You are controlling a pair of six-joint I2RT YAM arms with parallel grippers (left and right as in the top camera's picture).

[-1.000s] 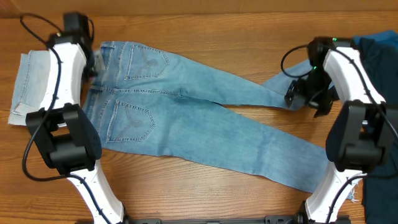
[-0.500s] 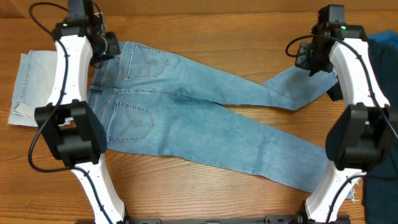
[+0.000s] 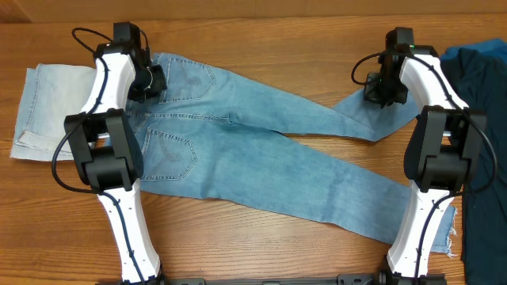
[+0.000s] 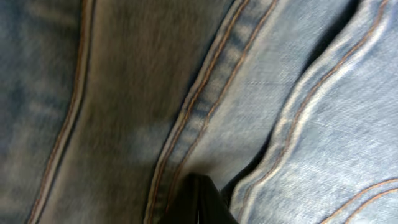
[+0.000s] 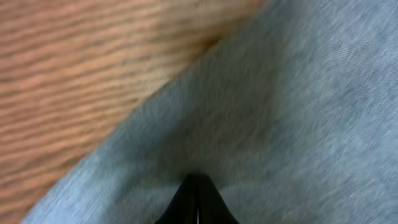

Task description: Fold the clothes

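The light-blue jeans (image 3: 253, 150) lie flat across the table, back pockets up, waist at the left and both legs running right. My left gripper (image 3: 149, 81) is shut, its tips (image 4: 198, 186) pressed against the denim (image 4: 124, 93) beside a double-stitched seam near the waist. My right gripper (image 3: 377, 89) is also shut and rests on the far end of the upper leg. In the right wrist view its closed tips (image 5: 198, 183) touch plain denim (image 5: 298, 112) close to the cloth's edge. No cloth shows between either pair of fingers.
A folded piece of paler denim (image 3: 40, 111) lies at the left edge. A dark navy garment (image 3: 483, 87) is piled at the right edge. Bare wooden table (image 3: 277, 39) shows behind the jeans and beside the leg (image 5: 74, 74).
The left gripper swung right and down onto the waist area. The right gripper went from open to shut and moved down onto the upper leg's end. The jeans lie as before.
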